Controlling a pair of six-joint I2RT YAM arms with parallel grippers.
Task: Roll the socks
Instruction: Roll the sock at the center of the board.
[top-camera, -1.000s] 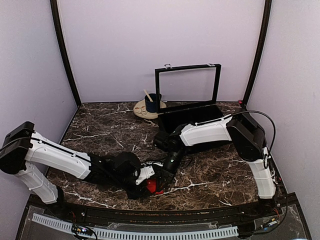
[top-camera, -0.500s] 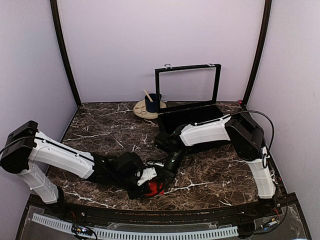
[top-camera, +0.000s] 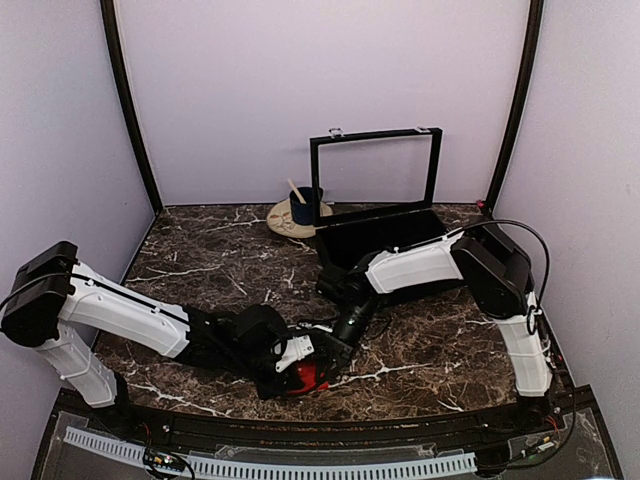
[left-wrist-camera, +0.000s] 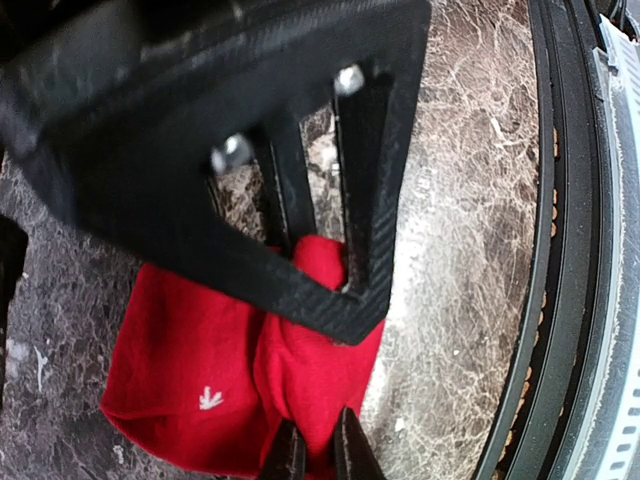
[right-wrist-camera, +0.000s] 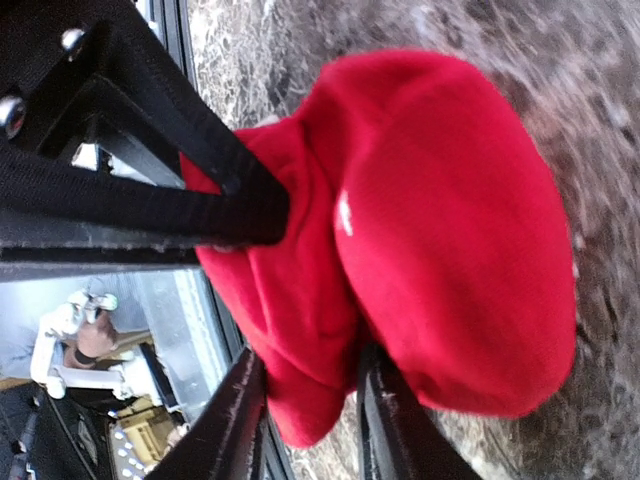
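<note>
Socks (top-camera: 306, 377): bunched into one bright red lump on the counter (top-camera: 200, 262), close to its near edge, roughly midway between the two arm bases. Seen from above only as a small red patch, half covered by both arms. Shown far better from the left wrist (left-wrist-camera: 190, 370): soft folds, a deep crease down the middle, one tiny pale arrow-like mark on the cloth. Shown from the right wrist (right-wrist-camera: 450, 250) as a rounded bulge with a single white fleck (other white parts in sight beyond the cloth).

Gripped by the left tool only. Left tool (left-wrist-camera: 318, 455) narrow, its two fingertips close together at the bottom of its own view, a fold of red cloth pinched between. Right tool (right-wrist-camera: 310, 410) opening on a lobe of the lump, fabric still between its two fingers. Across each wrist view, the black open-frame finger of the opposite tool, tip pressed into the cloth. From above, left tool (top-camera: 292, 365) reaching in from the left, right tool (top-camera: 328, 362) from behind and to the right, fingertips hidden in that view.

Farther back, visible only from above: black box (top-camera: 385, 245) behind the right arm, lid (top-camera: 375, 165) standing upright. Just left of it, dark blue mug (top-camera: 303, 208) on a pale round mat (top-camera: 285, 225), something stick-like leaning out of it. All well apart from the socks.
</note>
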